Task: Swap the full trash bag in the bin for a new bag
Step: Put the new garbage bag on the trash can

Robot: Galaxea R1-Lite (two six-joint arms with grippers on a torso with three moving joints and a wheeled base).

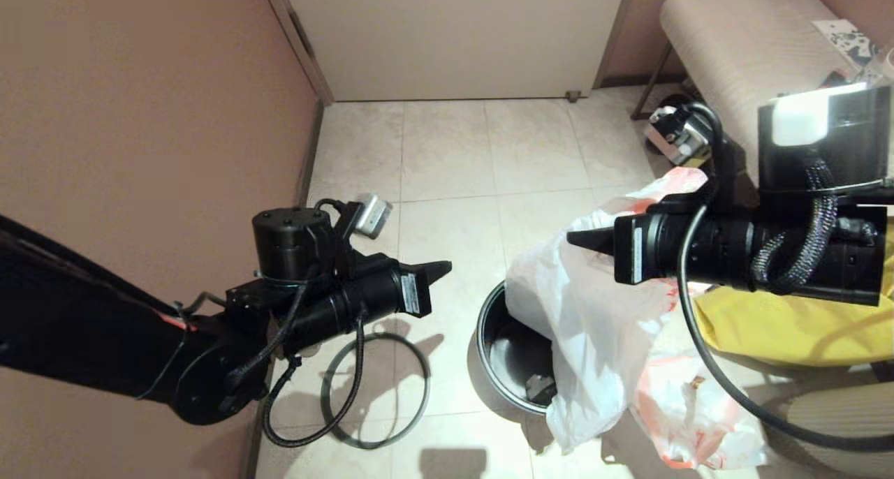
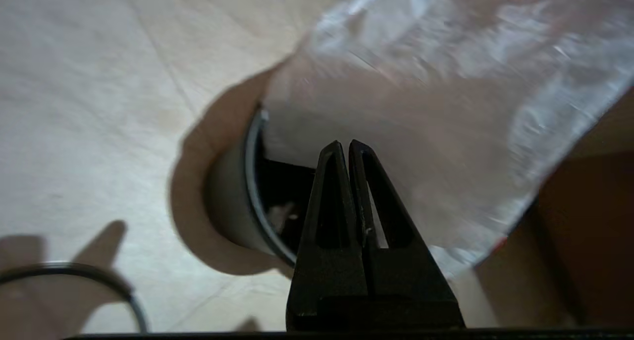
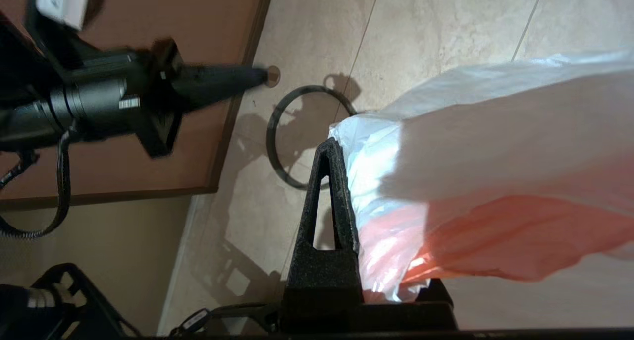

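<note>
The full trash bag (image 1: 688,409) has been taken out and lies on the floor beside the bin (image 1: 499,367). The new bag (image 1: 580,311) is pinched in the closed right gripper (image 1: 580,239) and hangs partly inside the bin. It must still be spread open and the grey hoop (image 1: 374,388) put back; the left gripper (image 1: 440,268) is closed on nothing.

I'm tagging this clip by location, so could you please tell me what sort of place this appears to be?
Probably a room in a home or hotel: a pale tiled floor, a closed door between plain walls, a padded bench, and a small black bin on the floor.
</note>
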